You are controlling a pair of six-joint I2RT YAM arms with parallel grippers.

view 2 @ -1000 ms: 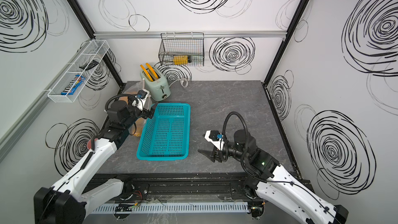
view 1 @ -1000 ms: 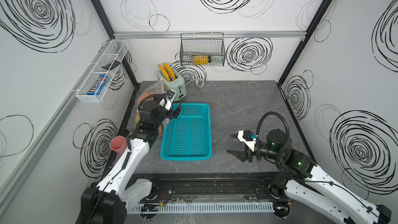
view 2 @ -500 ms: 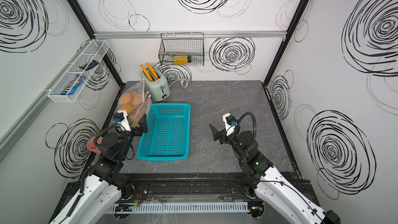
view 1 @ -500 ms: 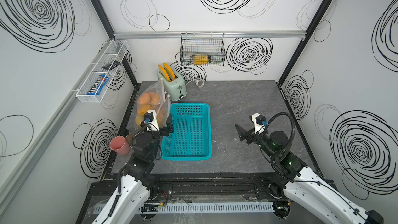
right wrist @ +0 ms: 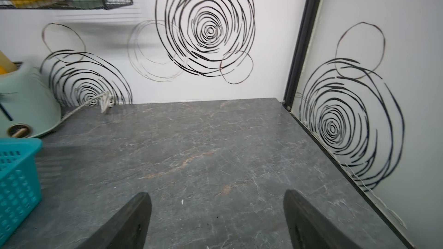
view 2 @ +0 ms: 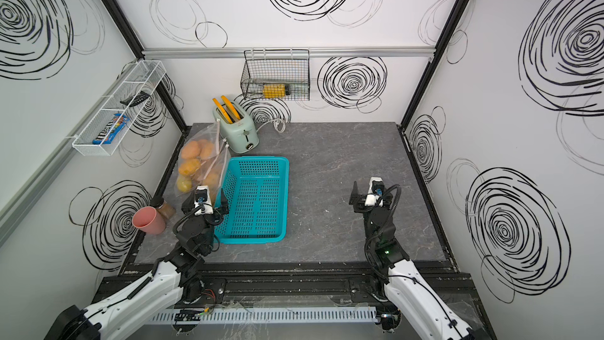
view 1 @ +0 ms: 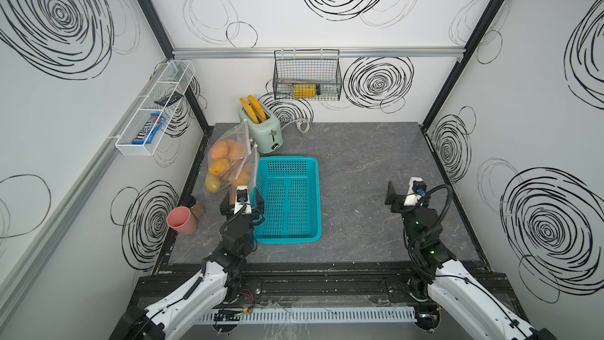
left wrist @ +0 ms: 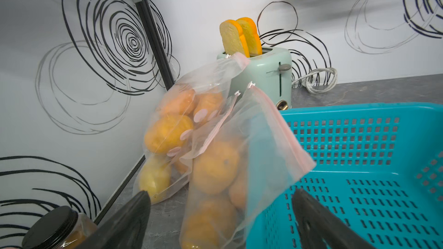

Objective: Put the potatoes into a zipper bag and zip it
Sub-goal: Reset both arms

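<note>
Pink cup (view 1: pixel 182 220) and lidded jar (view 1: pixel 197 207): on the worktop (view 1: pixel 359 158), left of the teal basket (view 1: pixel 287 160), near its front corner; apparently no part in the task.
Zipper bag (view 1: pixel 243 145): upright, just left of the basket, slumped against its long wall; that lean is probably what keeps it standing; the potatoes (view 1: pixel 219 166) sit inside it, none in the basket; pink seal strip folded over; whether it is fully zipped cannot be told.
Left fingers (left wrist: pixel 124 221): spread wide, holding nothing, raised at the basket's front-left corner, aimed at the bag; judged a let-go pose, task close to done.
Toaster (view 1: pixel 263 132): behind the basket's left corner, two orange slices standing in it.
Right fingers (right wrist: pixel 129 221): spread wide, empty, well right of the basket above bare worktop.
Change: a second ago the left arm stretched over the bag, hiding it; the right fingers lay nearer the basket; the left arm has since pulled back toward the front, the right fingers have moved away to the right.
</note>
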